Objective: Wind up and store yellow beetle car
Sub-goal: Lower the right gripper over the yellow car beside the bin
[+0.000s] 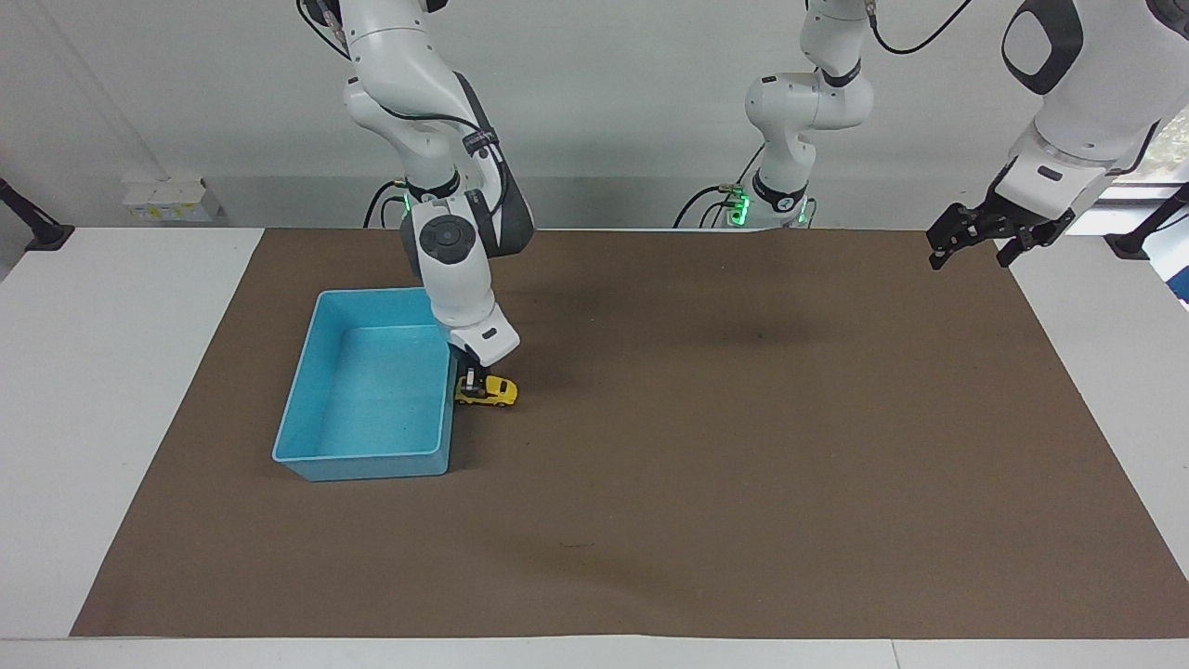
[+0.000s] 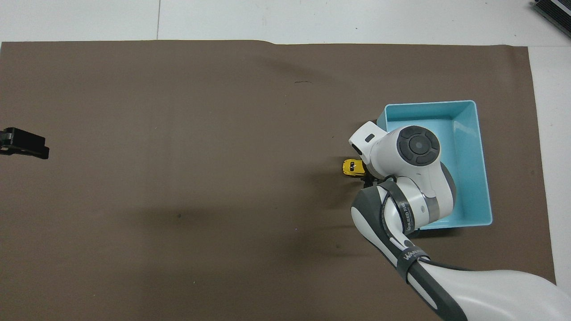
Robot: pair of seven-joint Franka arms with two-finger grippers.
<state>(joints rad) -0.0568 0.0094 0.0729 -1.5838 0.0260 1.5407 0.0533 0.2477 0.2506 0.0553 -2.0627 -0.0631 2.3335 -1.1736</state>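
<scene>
Car: the yellow beetle car (image 1: 490, 391) sits wheels down on the brown mat (image 1: 706, 446), just beside the long wall of the light-blue tray (image 1: 307, 463), outside it, at about 3 o'clock from the tray in the facing view.
Right gripper (image 1: 475, 385): down on the car's tray-side end, fingers clamped on it.
Left gripper (image 1: 986, 234): waits in the air over the mat's edge at the left arm's end, fingers apart.
Risk: the grip takes only one end of a small rounded body; I judge it could pivot or slip out when lifted.
Risk, second: the tray wall stands so close that the fingers may knock it.
Materials: the car is glossy and hard-looking; the tray is rectangular, smooth plastic; the mat is matte and flat on the white bench (image 1: 111, 372).
</scene>
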